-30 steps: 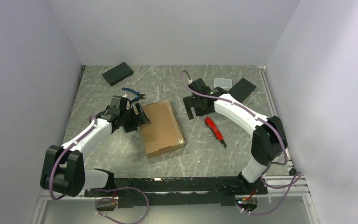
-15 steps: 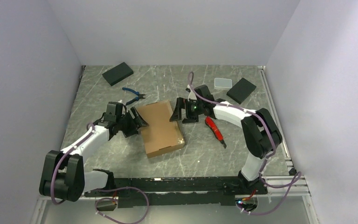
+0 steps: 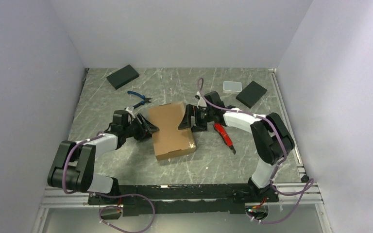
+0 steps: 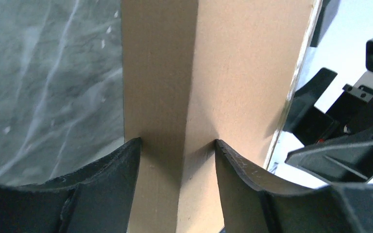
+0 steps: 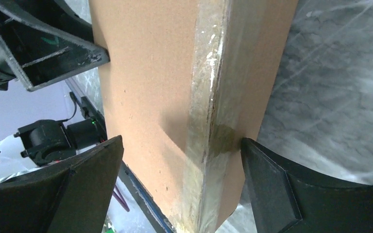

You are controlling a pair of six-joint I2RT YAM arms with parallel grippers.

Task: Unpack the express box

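Brown cardboard clamped from two sides: the express box (image 3: 171, 130), mid-table between the two arms, taken at its left long edge by the left gripper (image 4: 175, 145) and at its right long edge by the right gripper (image 5: 182, 145). On the left, fingers (image 4: 119, 170) partly spread, both tips pressed against the board either side of a narrow edge. On the right, jaws set wider, straddling an edge with glossy tape along it, only the tip at the box's side against the cardboard. Whether lifted clear of the grey marbled table (image 3: 126, 160), impossible to tell. Just right of the right gripper, a red utility knife (image 3: 225, 135); beyond the box's far left corner, blue pliers (image 3: 138, 98).
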